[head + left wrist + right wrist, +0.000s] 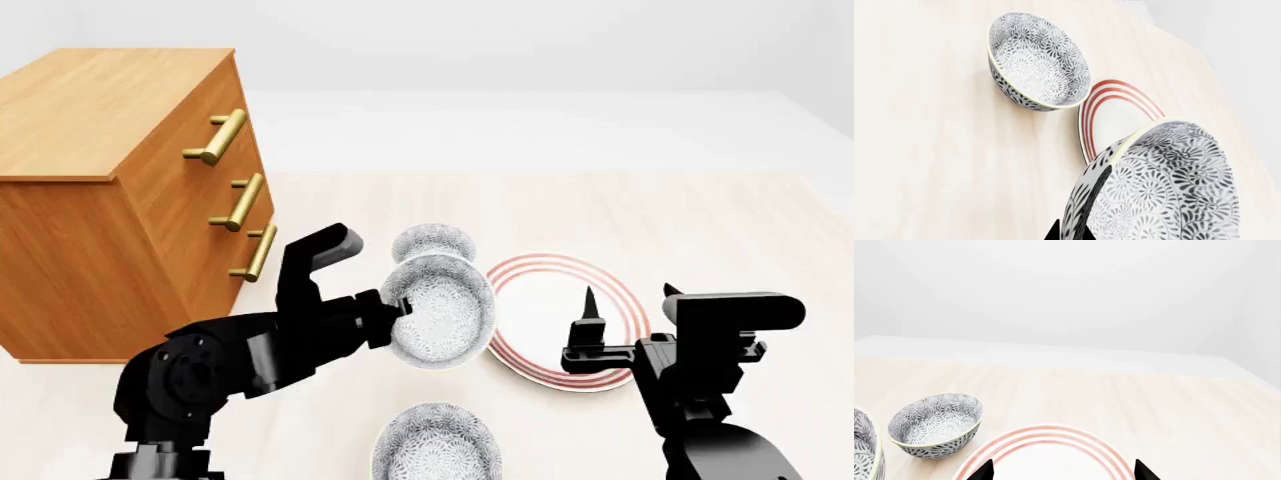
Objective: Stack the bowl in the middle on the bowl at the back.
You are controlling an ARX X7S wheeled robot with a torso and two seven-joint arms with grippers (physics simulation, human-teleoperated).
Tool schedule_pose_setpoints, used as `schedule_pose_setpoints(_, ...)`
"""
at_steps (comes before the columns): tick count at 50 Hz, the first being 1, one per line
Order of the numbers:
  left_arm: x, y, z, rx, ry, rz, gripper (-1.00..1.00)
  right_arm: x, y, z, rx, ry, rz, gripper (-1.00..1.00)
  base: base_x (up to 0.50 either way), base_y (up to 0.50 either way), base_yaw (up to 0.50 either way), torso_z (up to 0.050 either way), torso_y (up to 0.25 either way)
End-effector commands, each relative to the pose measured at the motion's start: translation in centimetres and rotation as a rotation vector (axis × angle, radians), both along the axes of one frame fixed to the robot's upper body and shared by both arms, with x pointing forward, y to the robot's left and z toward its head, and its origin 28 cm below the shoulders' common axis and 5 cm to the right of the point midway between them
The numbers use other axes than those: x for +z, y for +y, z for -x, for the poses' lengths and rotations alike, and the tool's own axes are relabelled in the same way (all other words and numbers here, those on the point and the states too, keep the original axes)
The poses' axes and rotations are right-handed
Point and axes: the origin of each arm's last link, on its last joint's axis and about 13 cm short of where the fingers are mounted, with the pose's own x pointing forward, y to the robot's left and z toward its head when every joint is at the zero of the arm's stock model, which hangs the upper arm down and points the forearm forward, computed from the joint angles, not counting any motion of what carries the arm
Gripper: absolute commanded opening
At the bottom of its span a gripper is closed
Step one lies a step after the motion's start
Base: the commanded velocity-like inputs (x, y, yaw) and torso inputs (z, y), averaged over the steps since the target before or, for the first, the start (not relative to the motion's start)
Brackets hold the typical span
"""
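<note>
Left fingers [396, 310] are gripping the middle bowl [441, 315] aloft, nearing the back bowl [435, 243] toward the table's far edge; right fingers [627, 322] idling open; placing remains.

left gripper [396, 312] clamped on rim of the bowl in the middle [441, 318], bowl lifted and tilted, opening facing the camera. it overlaps the near edge of the bowl at the back [433, 243], just left of the red-ringed plate [567, 315]. third bowl [435, 443] sits nearer than the plate, well apart, to its left. right gripper [627, 295] hangs over the plate's right side, fingers parted, holding nothing. wooden dresser [127, 190] with brass handles stands far left of the plate. all on a pale table [721, 225].
</note>
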Motion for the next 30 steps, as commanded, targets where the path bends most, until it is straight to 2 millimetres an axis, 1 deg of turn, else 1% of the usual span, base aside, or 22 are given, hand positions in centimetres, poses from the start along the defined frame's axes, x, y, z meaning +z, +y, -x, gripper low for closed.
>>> schedule_pose_setpoints(1,2.1,0.0,2.9,-0.014,-0.057,-0.04,-1.0,0.0,0.0,-0.4,-0.006,0.004,-0.006,1.0,0.0,0.0,0.0,0.0,0.0)
schedule_pose_setpoints(6,3.0,0.0,4.2,-0.009,-0.033,-0.058,-1.0,-0.1,0.0,-0.6,-0.008,0.006,-0.009,1.0,0.0,0.0,0.0,0.0,0.0)
schedule_pose_setpoints(14,3.5,-0.1,6.1,-0.018,0.007,-0.058,-1.0,0.0,-0.2,-0.6,-0.022,0.002,-0.02,1.0,0.0,0.0,0.0,0.0,0.001)
schedule_pose_setpoints(22,3.2,0.0,7.2,-0.035,0.036,-0.038,-1.0,-0.1,-0.4,-0.5,-0.035,0.0,-0.031,1.0,0.0,0.0,0.0,0.0,0.0)
schedule_pose_setpoints(30,2.9,0.2,8.0,-0.039,0.059,-0.029,-1.0,-0.3,-0.7,-0.3,-0.047,0.0,-0.04,1.0,0.0,0.0,0.0,0.0,0.0)
